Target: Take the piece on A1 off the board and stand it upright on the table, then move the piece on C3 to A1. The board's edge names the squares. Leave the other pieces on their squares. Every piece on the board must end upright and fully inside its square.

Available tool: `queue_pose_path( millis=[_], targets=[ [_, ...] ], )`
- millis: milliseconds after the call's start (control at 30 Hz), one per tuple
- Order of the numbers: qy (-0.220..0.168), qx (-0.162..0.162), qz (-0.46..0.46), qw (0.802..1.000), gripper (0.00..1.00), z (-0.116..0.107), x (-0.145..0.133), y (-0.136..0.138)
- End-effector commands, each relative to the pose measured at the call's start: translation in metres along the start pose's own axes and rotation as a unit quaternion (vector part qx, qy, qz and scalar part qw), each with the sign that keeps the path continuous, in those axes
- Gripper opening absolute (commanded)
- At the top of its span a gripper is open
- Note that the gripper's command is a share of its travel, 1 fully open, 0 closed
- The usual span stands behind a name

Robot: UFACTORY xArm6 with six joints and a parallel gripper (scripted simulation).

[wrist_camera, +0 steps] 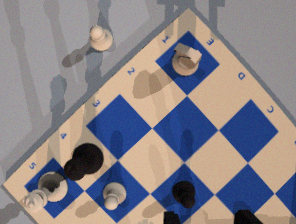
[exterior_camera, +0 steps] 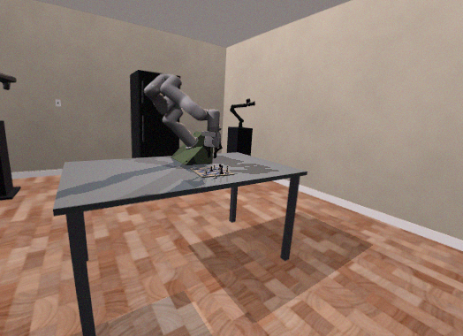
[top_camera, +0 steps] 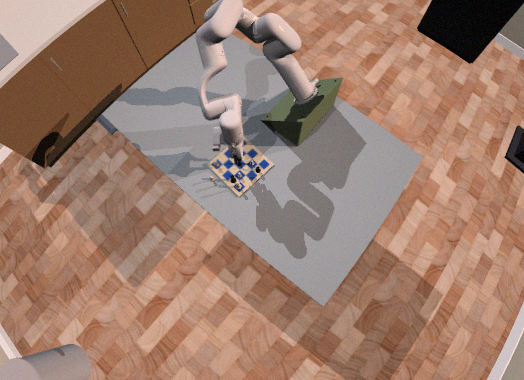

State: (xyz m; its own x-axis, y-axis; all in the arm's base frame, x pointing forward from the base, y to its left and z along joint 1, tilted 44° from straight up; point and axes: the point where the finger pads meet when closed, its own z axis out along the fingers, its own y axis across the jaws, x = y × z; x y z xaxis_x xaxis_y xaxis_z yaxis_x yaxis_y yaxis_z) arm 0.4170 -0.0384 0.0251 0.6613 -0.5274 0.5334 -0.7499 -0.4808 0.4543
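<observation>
1. I judge that the first half is done: a pale pawn [top_camera: 212, 179] [wrist_camera: 100, 39] stands upright on the table [top_camera: 370, 211] [exterior_camera: 110, 173] [wrist_camera: 40, 75], outside the 1-to-5 lettered edge on the E side, and I take it for the A1 piece.
2. My claw [top_camera: 238, 162] [exterior_camera: 216, 153] [wrist_camera: 208, 218] is above the board [top_camera: 264, 171] [exterior_camera: 198, 169] [wrist_camera: 220, 65], fingers pointing down, part-way narrowed and with nothing between them.
3. The task's thing now is the dark piece on C3 [wrist_camera: 184, 195], upright on its blue square. I count it from the E, D, C and 1, 2, 3 marks along the rim.
4. The relation that matters: in the wrist view this piece lies up and to the left of the midpoint between my fingertips, nearer the left-hand tip. Its long axis is vertical, in line with my downward fingers, so I need a sideways correction and then a straight descent, no tilt.
5. The pale pawn on D4 [wrist_camera: 114, 195] is a diagonal neighbour; opening too wide down low could knock it.
6. A1 is only partly in the wrist view, so I can't confirm there that it is free. I would check before carrying the dark piece over.
</observation>
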Motion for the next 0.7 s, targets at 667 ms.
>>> queue_pose_path(
  millis=[667],
  targets=[
    [0.000, 0.002, -0.002, 1.000, 0.35, 0.0065, 0.0008, -0.0009]
  ],
)
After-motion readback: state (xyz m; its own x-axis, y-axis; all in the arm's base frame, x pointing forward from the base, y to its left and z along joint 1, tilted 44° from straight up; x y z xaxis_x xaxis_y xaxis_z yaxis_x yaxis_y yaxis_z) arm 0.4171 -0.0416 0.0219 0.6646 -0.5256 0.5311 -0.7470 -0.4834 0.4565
